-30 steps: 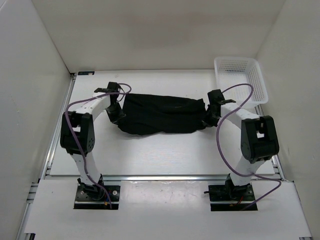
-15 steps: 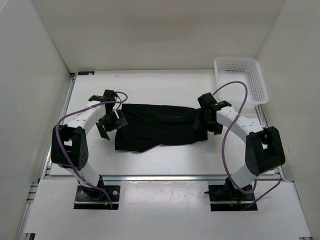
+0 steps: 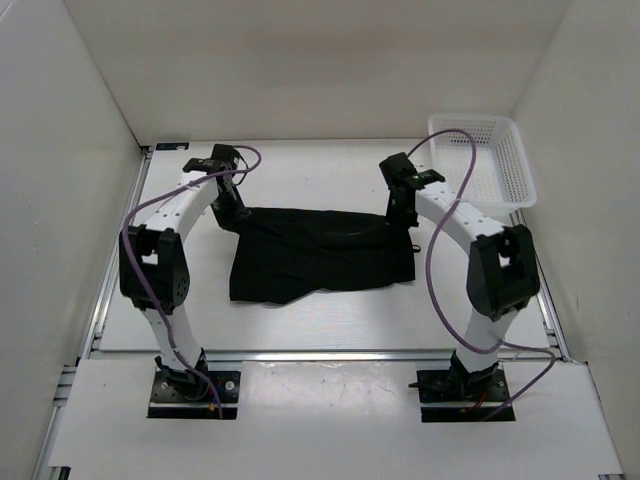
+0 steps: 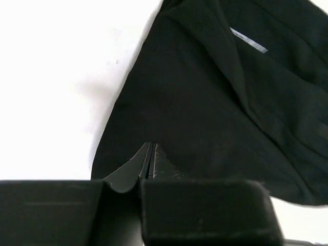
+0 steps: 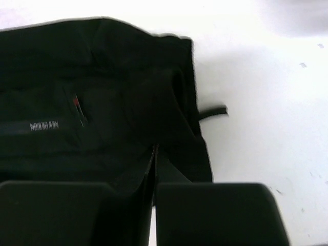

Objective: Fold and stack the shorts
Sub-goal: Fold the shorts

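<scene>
The cell is a white-walled enclosure with a white worktop (image 3: 330, 320); a white mesh basket (image 3: 508, 170) stands at the far right corner. The black shorts (image 3: 320, 255) lie spread across the middle of the worktop, wide side to side, well apart from the basket. The near hem is uneven and sags toward the near left. The left pincer (image 4: 150, 152) is closed, with its tips empty above the fabric near the far left corner of the shorts. The right pincer (image 5: 155, 154) is likewise closed and empty above the cloth near the far right corner, beside a printed label (image 5: 43, 125) and a short black strap (image 5: 212, 111) that projects onto the worktop. Neither pincer holds the cloth. Judged hazards from this state are as follows. A shallow bite can slip when the fabric is lifted, dropping one corner and skewing the fold. If either pincer catches only the upper layer, the layers can separate and the garment can open instead of folding. Unequal travel of the two arms would twist the cloth. The uneven near hem would carry its wrinkle into the fold, and the loose strap may trail outside the finished stack.
</scene>
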You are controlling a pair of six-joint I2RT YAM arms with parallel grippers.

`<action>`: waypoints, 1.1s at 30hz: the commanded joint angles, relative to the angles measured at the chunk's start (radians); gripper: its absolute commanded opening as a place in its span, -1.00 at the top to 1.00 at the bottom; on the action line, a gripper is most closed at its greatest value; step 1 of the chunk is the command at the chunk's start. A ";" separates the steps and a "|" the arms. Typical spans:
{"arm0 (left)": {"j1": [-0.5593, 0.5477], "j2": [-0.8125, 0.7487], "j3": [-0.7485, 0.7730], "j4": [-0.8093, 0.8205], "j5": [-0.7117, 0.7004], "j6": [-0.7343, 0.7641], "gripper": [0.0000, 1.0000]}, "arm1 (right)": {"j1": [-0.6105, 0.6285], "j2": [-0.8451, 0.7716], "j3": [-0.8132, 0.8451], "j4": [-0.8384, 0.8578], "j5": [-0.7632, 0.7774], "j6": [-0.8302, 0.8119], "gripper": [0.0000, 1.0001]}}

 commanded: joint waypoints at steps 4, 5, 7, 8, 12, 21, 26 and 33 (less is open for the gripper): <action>-0.003 0.123 0.093 0.009 0.037 0.017 0.78 | 0.004 0.201 0.153 0.018 0.029 -0.017 0.99; -0.003 0.123 0.093 0.009 0.037 0.017 0.78 | 0.004 0.225 0.168 0.018 0.053 -0.017 0.99; -0.003 0.134 0.102 0.009 0.048 0.017 0.78 | -0.006 0.268 0.197 -0.009 0.123 -0.017 0.99; -0.003 0.134 0.111 0.018 0.048 0.017 0.78 | -0.006 0.299 0.223 -0.009 0.141 -0.017 0.99; -0.003 0.144 0.131 0.018 0.030 0.038 0.78 | -0.006 0.333 0.256 -0.009 0.190 -0.026 0.99; -0.003 0.146 0.225 -0.018 0.019 0.059 0.78 | -0.015 0.184 0.345 -0.005 0.130 -0.110 -0.46; -0.003 0.146 0.255 -0.041 0.028 0.060 0.73 | -0.064 0.308 0.503 -0.055 0.106 -0.144 -0.25; -0.003 0.125 0.245 -0.051 0.037 0.080 0.76 | -0.202 0.459 0.634 -0.041 -0.127 -0.302 0.99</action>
